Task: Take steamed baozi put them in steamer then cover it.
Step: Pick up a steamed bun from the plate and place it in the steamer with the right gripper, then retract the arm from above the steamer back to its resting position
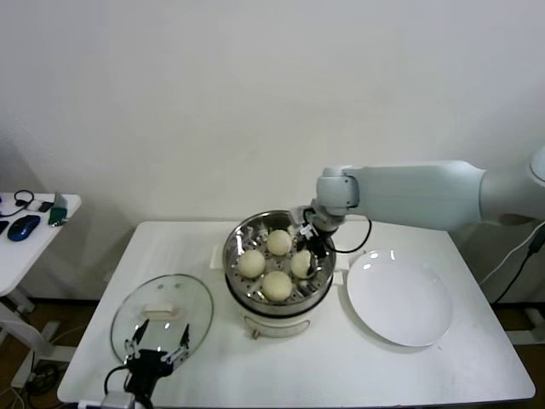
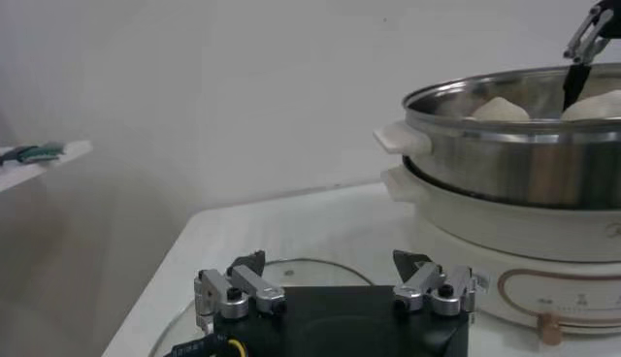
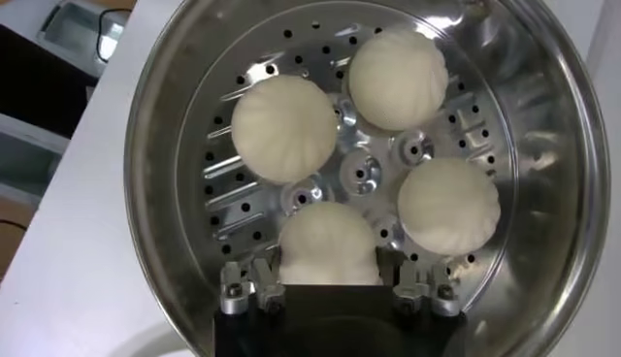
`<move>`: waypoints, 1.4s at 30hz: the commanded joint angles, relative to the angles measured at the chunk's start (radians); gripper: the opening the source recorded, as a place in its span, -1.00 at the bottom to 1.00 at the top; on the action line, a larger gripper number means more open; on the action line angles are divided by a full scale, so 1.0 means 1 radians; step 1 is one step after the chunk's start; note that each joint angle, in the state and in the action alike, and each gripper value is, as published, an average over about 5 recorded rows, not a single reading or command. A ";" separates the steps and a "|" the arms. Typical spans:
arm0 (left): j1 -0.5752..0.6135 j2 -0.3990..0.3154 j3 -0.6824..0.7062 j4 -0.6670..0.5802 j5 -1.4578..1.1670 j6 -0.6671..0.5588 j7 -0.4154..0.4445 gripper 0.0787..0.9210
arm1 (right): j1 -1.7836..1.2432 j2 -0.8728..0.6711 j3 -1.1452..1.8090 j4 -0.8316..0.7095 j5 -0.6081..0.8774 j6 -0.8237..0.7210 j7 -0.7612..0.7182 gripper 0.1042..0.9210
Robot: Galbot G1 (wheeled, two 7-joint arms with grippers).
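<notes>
The steamer [image 1: 232, 256] stands mid-table on its cream base, and its perforated tray [image 3: 233, 209] holds several baozi. My right gripper [image 1: 305, 254] reaches into the pot from the right. Its fingers [image 3: 260, 276] stand slightly apart on either side of the nearest baozi [image 3: 327, 243], which rests on the tray; the gripper [image 3: 330, 267] is open. Three more baozi [image 3: 284, 129] [image 3: 448, 206] lie close by. The glass cover [image 1: 162, 311] lies flat at the front left. My left gripper [image 1: 160, 342] hovers open over its near edge [image 2: 301, 272], holding nothing [image 2: 330, 262].
A flat white plate [image 1: 398, 298] lies to the right of the steamer [image 2: 505, 155]. A small side table [image 1: 34, 243] with a blue mouse stands beyond the table's left edge. A white wall runs behind.
</notes>
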 commanded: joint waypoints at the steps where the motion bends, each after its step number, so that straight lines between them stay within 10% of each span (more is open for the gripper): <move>1: 0.002 -0.003 0.001 -0.006 0.003 0.000 0.000 0.77 | 0.028 -0.005 0.009 -0.019 0.025 0.025 -0.018 0.53; 10: 0.009 -0.002 -0.001 -0.021 0.011 0.005 0.003 0.77 | 0.113 -0.167 0.178 0.002 0.169 0.029 -0.042 0.76; 25: -0.057 -0.017 0.004 -0.033 0.014 -0.044 -0.034 0.77 | -0.610 -0.498 1.092 0.146 0.212 -0.081 0.878 0.76; 34: -0.125 -0.002 0.017 0.020 0.033 -0.130 -0.053 0.77 | -1.401 -0.709 1.761 0.300 0.089 0.151 0.830 0.76; 42: -0.142 0.006 0.024 0.033 0.060 -0.171 -0.054 0.77 | -2.103 -0.534 2.368 0.372 0.032 0.412 0.675 0.76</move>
